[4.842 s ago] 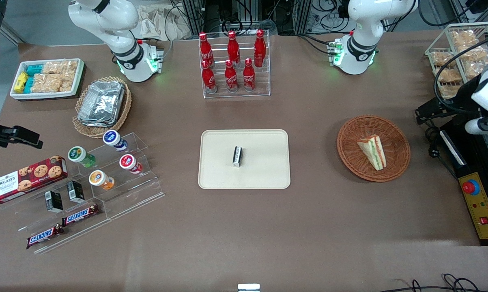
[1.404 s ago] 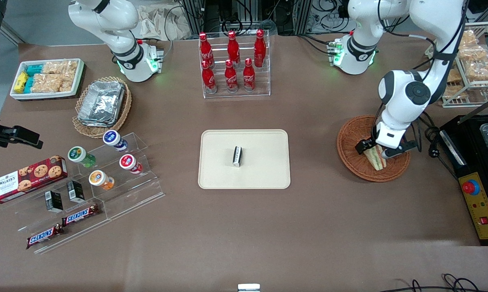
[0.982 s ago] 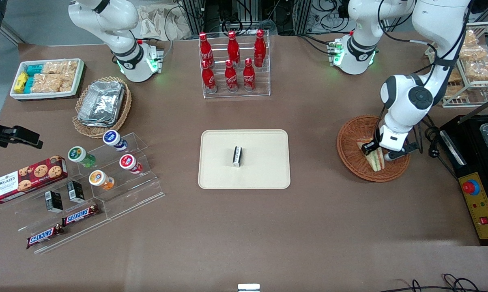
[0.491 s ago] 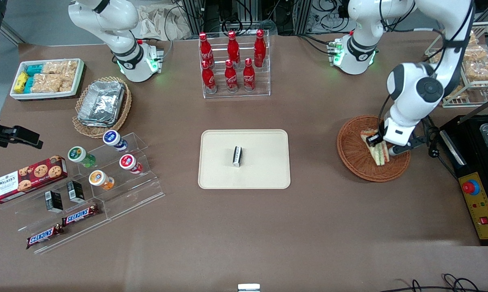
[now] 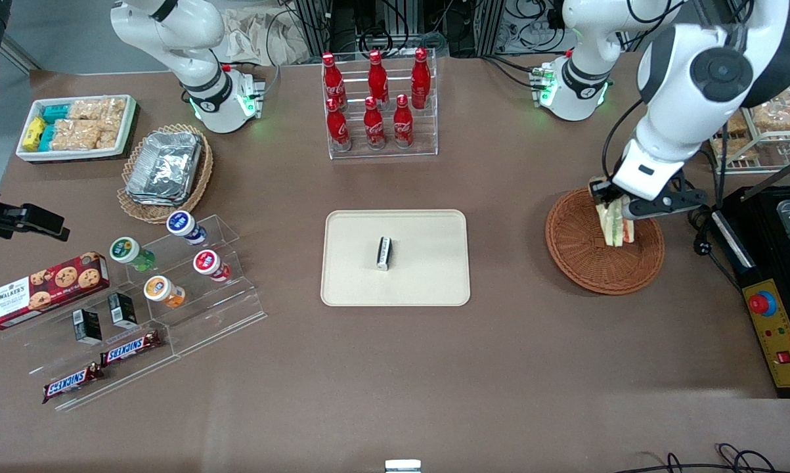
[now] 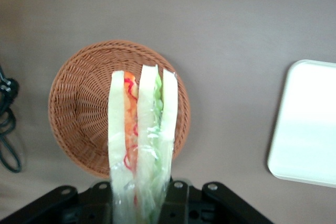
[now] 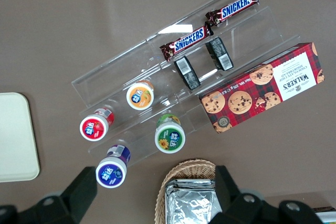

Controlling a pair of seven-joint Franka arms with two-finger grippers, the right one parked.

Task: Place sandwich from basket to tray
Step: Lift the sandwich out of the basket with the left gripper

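1. Tray: unchanged, well apart from the basket, bare but for a small black-and-white packet.
2. Basket: now emptied.
3. Gripper: has risen above the basket, fingers clamped on the sandwich.
4. Sandwich: lifted clear, hanging edge-down. Carry to tray comes next.

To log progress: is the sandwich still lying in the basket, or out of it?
Out. The pincer holds the sandwich raised above the basket, hanging on edge; the basket's weave shows bare beneath it.

Front view high overhead, wrist views downward, both sharing tray
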